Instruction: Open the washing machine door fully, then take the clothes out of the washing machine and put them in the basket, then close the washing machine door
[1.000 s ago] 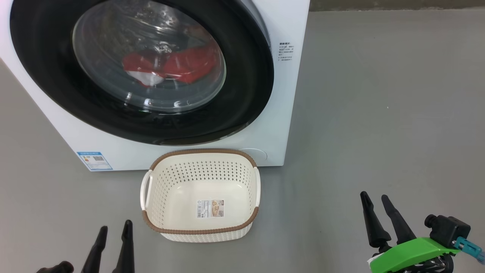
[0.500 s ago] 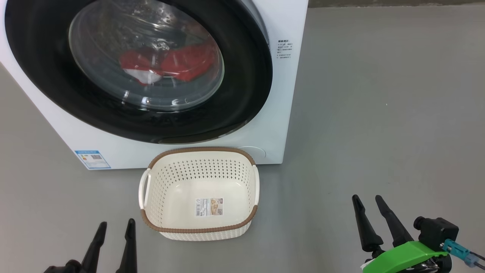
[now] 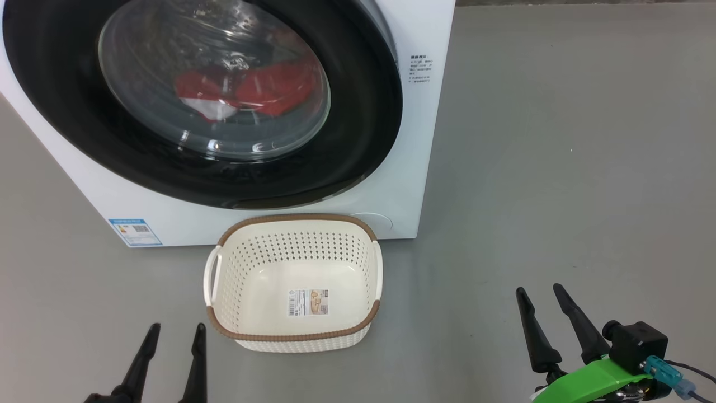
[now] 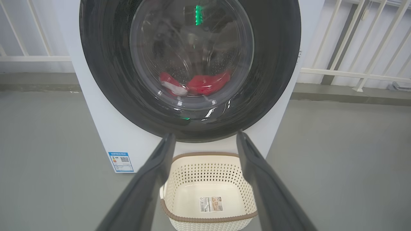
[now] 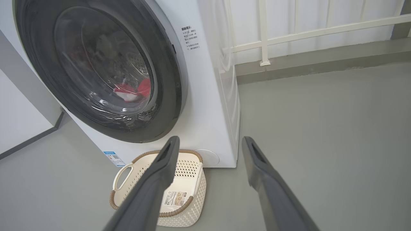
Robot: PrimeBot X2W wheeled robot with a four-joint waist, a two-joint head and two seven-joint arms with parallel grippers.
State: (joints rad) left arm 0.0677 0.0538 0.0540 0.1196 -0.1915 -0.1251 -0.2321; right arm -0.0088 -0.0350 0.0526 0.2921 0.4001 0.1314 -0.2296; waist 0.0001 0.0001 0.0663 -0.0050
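The white washing machine (image 3: 414, 140) stands on the floor with its black-rimmed round door (image 3: 358, 129) shut. Through the glass I see the red clothes (image 3: 263, 92) with a white patch lying in the drum, also in the left wrist view (image 4: 205, 85) and the right wrist view (image 5: 135, 89). The cream basket (image 3: 224, 263) with a brown rim sits empty in front of the machine, a paper label on its floor. My left gripper (image 3: 176, 330) is open at the lower left, short of the basket. My right gripper (image 3: 540, 291) is open at the lower right, over bare floor.
Grey floor (image 3: 559, 168) spreads to the right of the machine. A white railing (image 5: 289, 35) and a low kerb run behind it. A small blue label (image 3: 135, 230) sits at the machine's lower left corner. A white wall (image 5: 16, 122) stands to the machine's left.
The head view has shifted slightly, so the machine and basket sit a little higher and to the left. Both grippers stay open and low in the frame.
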